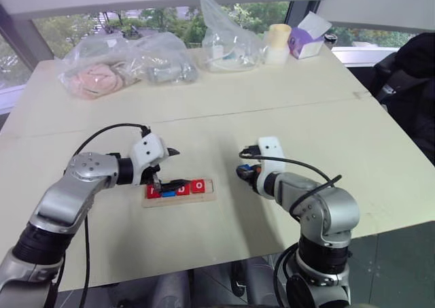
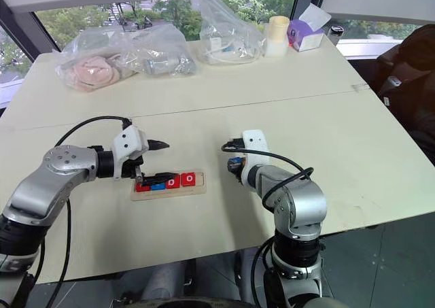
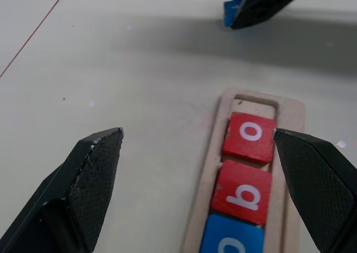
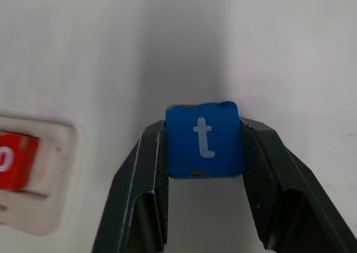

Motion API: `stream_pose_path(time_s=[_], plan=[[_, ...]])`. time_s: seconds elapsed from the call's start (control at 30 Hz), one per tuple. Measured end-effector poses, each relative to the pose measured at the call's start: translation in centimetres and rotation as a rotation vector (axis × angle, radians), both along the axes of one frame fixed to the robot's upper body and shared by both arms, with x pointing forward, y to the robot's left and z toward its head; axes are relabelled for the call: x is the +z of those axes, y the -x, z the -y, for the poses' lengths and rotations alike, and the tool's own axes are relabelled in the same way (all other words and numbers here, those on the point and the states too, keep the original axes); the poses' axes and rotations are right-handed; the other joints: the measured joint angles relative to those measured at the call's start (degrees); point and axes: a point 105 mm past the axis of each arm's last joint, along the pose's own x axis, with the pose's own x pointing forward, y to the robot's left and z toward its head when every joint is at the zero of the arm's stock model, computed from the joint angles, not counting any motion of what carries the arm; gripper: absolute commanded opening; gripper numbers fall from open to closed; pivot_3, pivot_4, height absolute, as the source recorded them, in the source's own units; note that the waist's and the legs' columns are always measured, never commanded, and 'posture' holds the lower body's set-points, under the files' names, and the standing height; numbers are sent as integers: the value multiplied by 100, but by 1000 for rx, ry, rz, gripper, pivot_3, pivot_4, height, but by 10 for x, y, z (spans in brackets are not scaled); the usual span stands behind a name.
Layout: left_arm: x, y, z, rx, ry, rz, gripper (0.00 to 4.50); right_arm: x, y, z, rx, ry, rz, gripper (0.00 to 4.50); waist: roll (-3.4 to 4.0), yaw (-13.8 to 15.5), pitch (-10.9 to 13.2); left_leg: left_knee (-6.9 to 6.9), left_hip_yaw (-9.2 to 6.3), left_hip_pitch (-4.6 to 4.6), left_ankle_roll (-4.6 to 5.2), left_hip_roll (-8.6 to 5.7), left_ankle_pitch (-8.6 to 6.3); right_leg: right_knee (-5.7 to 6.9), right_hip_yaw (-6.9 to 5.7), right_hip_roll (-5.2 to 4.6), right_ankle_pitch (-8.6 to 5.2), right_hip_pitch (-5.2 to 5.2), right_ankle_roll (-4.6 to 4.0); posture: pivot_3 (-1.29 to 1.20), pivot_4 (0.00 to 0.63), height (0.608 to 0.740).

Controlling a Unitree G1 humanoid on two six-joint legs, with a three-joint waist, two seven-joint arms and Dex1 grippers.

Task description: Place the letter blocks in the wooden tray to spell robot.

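Now the right pincer [image 4: 203, 152] holds the blue t block [image 4: 204, 139] clamped between its two fingers, above the counter [image 1: 285, 104] and off to the right of the wooden tray [image 1: 179, 198]. The tray's long axis runs left to right before the robot, with four blocks seated and one empty slot [image 3: 255, 101] at its right end, the end nearest the loaded pincer. The left pincer [image 1: 165, 166] hangs spread wide and empty over the tray's left part. The placing likely means carrying the t leftward and down into that slot.
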Motion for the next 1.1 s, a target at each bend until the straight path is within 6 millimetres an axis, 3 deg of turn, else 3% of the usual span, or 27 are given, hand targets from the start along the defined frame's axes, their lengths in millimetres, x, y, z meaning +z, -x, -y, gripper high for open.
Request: stream_pose_path(time_s=[0.1, 0.13, 0.23, 0.3, 0.37, 0.43, 0.53, 0.7, 0.9, 1.1], plan=[[1, -1, 1, -6, 2, 7, 4500, 0, 0, 0, 3, -6, 0, 4279, 0, 1, 0, -3, -3, 0, 0, 1, 0, 0, -1, 4, 0, 0, 0, 0, 150, 740], [1, 0, 2, -8, 3, 5, 4500, 0, 0, 1, 4, -3, 1, 4453, 0, -1, 0, -4, -3, 0, 0, 1, 0, 0, -1, 5, 0, -1, 0, 0, 150, 740], [0, 0, 2, -10, 5, 3, 4500, 8, -4, 7, 9, 0, 27, 4453, 1, -13, 1, -4, -3, 0, 0, 2, 0, 0, 0, 5, 0, -1, 1, 0, 150, 740], [-1, 1, 2, -11, 4, -2, 4500, 28, -14, 21, 46, 37, 117, 4453, 2, -10, 1, -1, 0, 0, 0, 0, 0, 0, 0, 1, 0, -1, 1, 0, 150, 740], [-5, 4, -1, -12, -5, -21, 4500, 60, -20, 36, 165, 46, 267, 4453, 0, 13, 2, -1, -2, 0, 0, -1, 0, -7, -2, 2, -1, 3, 3, 0, 150, 740], [-6, 9, -4, -30, -16, -43, 4500, 75, -11, 44, 379, 126, 387, 4453, -1, 35, 1, -9, -6, 0, 1, -1, -1, -15, -7, 2, -12, 7, 15, 0, 150, 740], [-2, 17, -7, -76, -28, -76, 4500, 56, 4, 52, 658, 185, 356, 4453, -7, -6, 1, -12, -2, 2, 13, -1, -9, -18, -3, 4, -21, 10, 26, 0, 150, 740], [10, 29, -7, -142, -43, -71, 4500, 31, 12, 51, 868, 186, 336, 4453, -5, -22, 3, -6, 1, 10, 15, 1, -9, -7, 3, 9, -19, 8, 24, 0, 150, 740], [28, 40, 1, -179, -39, -33, 4500, 2, 2, 33, 855, 138, 358, 4453, -7, 26, 2, 3, 2, 5, 14, 0, -9, -7, 3, 4, -16, 10, 21, 0, 150, 740], [25, 47, 5, -175, -25, -57, 4500, -15, 2, 23, 817, 163, 375, 4453, -7, 26, 2, 6, 5, 4, 13, -4, -9, -7, 4, 0, -16, 11, 23, 0, 150, 740]])
